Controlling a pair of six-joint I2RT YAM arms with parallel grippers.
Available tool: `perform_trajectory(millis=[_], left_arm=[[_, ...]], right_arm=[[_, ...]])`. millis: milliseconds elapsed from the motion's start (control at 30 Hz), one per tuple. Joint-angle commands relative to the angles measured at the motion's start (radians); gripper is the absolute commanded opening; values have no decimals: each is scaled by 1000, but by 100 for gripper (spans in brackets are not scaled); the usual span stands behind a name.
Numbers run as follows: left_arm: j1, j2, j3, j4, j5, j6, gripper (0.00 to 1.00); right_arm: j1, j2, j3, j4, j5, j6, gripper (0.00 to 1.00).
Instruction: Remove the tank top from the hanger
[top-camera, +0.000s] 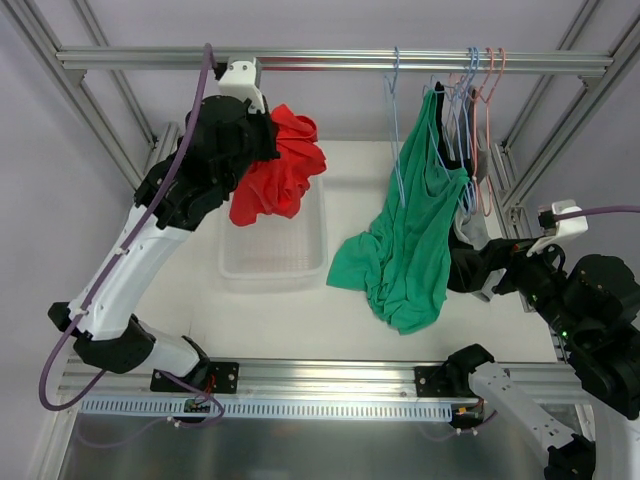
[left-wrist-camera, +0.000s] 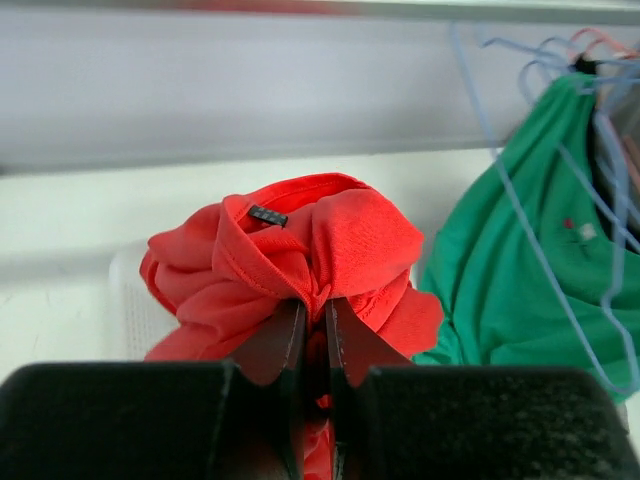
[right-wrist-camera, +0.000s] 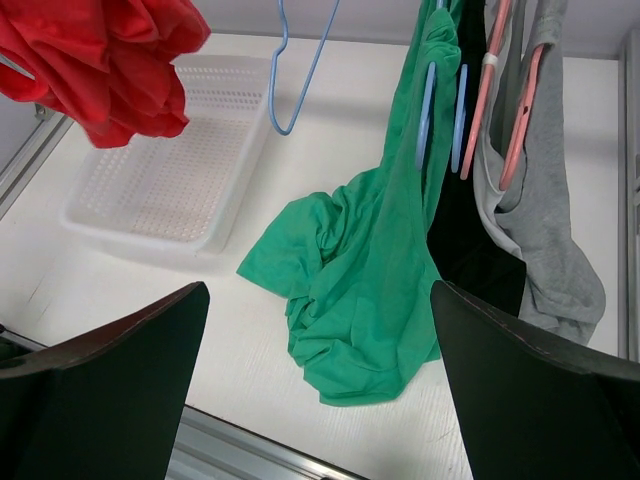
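Observation:
The red tank top (top-camera: 280, 165) hangs bunched from my left gripper (top-camera: 270, 140), held above the white basket (top-camera: 300, 262). In the left wrist view the gripper (left-wrist-camera: 315, 308) is shut on a fold of the tank top (left-wrist-camera: 300, 245). The light-blue hanger (top-camera: 397, 130) hangs bare on the rail, right of the tank top and apart from it; it also shows in the left wrist view (left-wrist-camera: 497, 152) and the right wrist view (right-wrist-camera: 316, 62). My right gripper (top-camera: 485, 272) is open and empty, low at the right, and in its wrist view (right-wrist-camera: 318, 300) it faces the green top.
A green top (top-camera: 405, 240) hangs from another blue hanger and trails onto the table. Dark and grey garments (right-wrist-camera: 550, 230) hang on pink hangers (top-camera: 487, 100) at the right. The metal rail (top-camera: 330, 62) and frame posts border the space.

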Motion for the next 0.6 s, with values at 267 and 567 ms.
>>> perform_trajectory(millis=[267,567], left_arm=[[327,28,-314,50,331,-285,0],[344,307,-330,136,629,-240,0]], right_arm=[[-2,5,-75,100,-101,29,100],[-2,2,-109,114,-143,32,99]])
